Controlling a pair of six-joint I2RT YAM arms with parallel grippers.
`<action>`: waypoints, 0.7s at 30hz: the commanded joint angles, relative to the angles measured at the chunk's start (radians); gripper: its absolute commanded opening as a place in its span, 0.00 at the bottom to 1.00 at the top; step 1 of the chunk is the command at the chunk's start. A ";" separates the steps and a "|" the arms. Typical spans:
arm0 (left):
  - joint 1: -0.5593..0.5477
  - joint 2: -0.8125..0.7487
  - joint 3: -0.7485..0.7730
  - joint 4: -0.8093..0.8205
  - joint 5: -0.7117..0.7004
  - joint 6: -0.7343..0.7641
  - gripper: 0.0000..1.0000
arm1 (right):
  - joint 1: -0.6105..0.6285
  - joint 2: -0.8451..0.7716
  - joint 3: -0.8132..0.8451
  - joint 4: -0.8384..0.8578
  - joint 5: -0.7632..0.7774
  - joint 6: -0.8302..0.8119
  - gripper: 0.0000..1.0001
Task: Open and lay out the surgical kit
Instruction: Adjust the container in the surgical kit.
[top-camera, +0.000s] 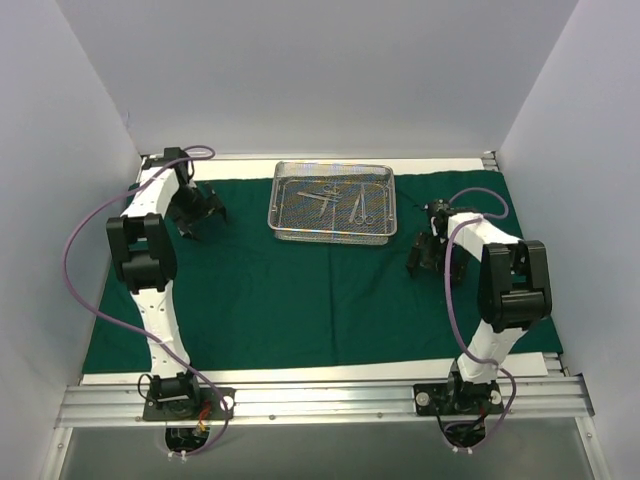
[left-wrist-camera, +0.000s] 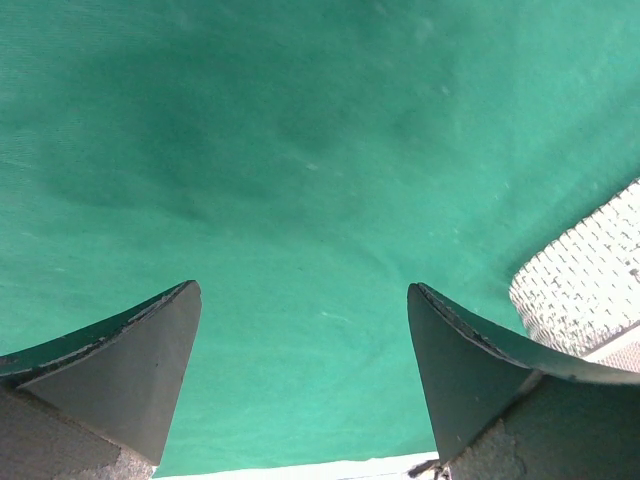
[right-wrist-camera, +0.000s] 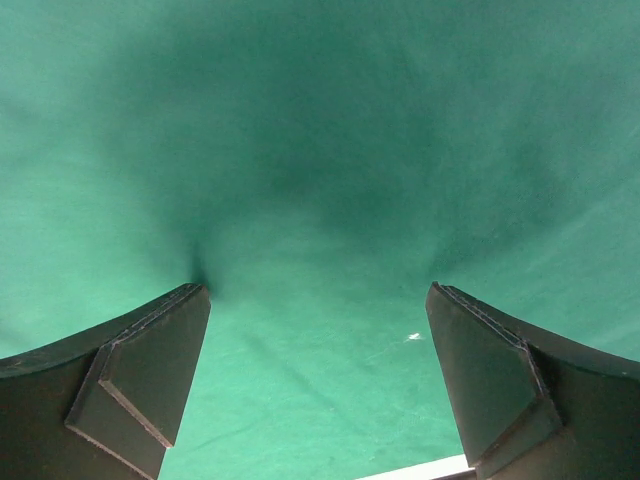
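Shows dark green drape spread flat, wire-mesh tray at twelve o'clock, slim instruments inside, not yet laid out. Finds left gripper at ten, right gripper at three, both wide, empty.

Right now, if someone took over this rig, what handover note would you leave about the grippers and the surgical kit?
Left gripper: open, empty, close over the dark green cloth drape, left of the tray.
Right gripper: open, empty, close over the drape, right of the tray.
Rectangular silver wire-mesh tray: on the drape, far centre; slim silver metal instruments lie inside.
Done: drape unfolded and spread flat.
Left: lift the instruments out and lay them on the drape.
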 joint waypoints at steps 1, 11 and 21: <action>-0.011 -0.081 0.000 0.027 0.030 0.032 0.94 | 0.002 0.014 -0.069 0.000 0.034 0.068 0.97; -0.043 -0.053 0.121 -0.007 0.065 0.058 0.94 | 0.027 -0.016 -0.120 -0.054 0.042 0.076 0.97; -0.156 0.002 0.248 0.071 0.115 0.085 0.94 | 0.037 -0.063 0.301 -0.021 -0.016 -0.053 1.00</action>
